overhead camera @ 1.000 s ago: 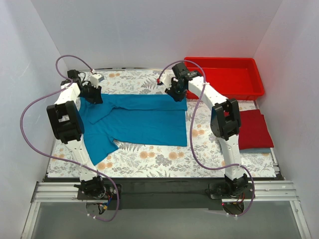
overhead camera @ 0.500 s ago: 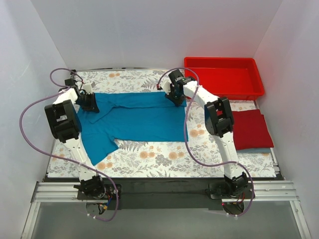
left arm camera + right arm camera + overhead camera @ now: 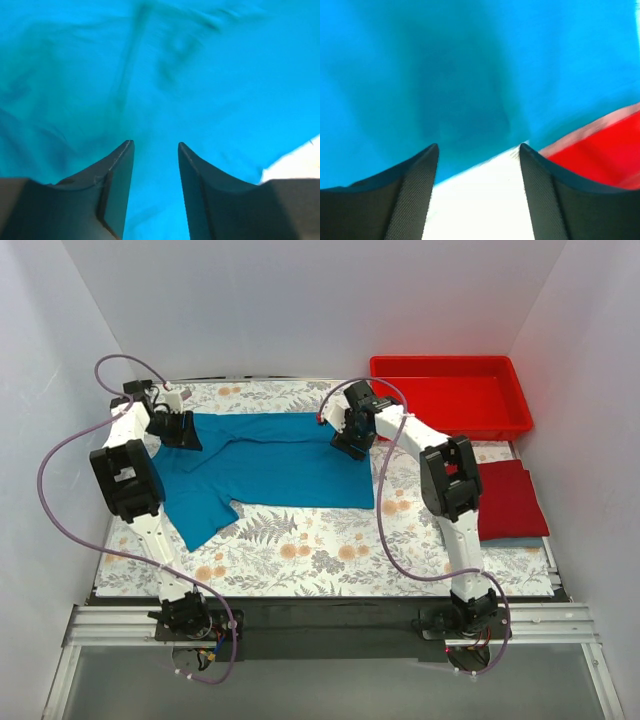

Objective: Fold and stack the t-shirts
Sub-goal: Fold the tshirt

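A teal-blue t-shirt lies spread across the middle of the flowered table, one sleeve trailing toward the near left. My left gripper hovers over its far left corner, and the left wrist view shows that gripper open with only teal cloth below. Over the far right corner my right gripper stands open too. In the right wrist view this gripper has bare table between its fingers, just off the cloth's edge. A folded red t-shirt lies at the right, on a bluish one that barely shows.
A red plastic tray stands at the far right corner, also showing in the right wrist view as a red patch. White walls close in the table on three sides. Purple cables loop from both arms.
Both grippers have opened over the teal shirt's far edge, letting it go. The shirt now lies further back and flatter.
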`<state>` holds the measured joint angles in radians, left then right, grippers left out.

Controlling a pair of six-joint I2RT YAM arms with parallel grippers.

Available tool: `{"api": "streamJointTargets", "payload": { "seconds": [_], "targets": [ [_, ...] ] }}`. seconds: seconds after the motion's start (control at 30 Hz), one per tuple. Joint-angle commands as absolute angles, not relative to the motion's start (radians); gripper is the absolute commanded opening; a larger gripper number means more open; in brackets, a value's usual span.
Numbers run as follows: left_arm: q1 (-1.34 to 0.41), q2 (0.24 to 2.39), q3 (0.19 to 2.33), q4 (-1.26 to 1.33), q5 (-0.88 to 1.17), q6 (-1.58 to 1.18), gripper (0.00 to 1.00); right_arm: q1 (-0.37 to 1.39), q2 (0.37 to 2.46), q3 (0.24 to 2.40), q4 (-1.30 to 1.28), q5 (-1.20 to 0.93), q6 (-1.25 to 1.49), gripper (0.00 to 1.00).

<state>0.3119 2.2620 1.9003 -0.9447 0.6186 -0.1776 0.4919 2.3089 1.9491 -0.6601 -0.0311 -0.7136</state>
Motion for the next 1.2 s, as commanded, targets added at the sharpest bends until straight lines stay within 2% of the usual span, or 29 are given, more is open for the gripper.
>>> {"api": "streamJointTargets", "payload": {
  "seconds": [0.0, 0.17, 0.33, 0.53, 1.17],
  "targets": [
    [0.350, 2.042, 1.878, -1.127, 0.712, -0.003, 0.41, 0.569, 2.048, 1.806, -0.703, -0.141, -0.762, 0.75],
    [0.419, 1.965, 1.829, -1.245, 0.732, 0.170, 0.43, 0.624, 1.913, 1.589, -0.742, -0.163, -0.770, 0.73],
    [0.462, 1.882, 1.677, -1.266, 0.697, 0.325, 0.43, 0.653, 1.885, 1.462, -0.746, -0.167, -0.765, 0.55],
    [0.466, 1.767, 1.464, -1.151, 0.614, 0.461, 0.40, 0.660, 1.914, 1.407, -0.729, -0.140, -0.765, 0.45],
    [0.466, 1.792, 1.444, -1.150, 0.606, 0.540, 0.38, 0.661, 1.917, 1.293, -0.660, -0.084, -0.813, 0.42]
  ]
}}
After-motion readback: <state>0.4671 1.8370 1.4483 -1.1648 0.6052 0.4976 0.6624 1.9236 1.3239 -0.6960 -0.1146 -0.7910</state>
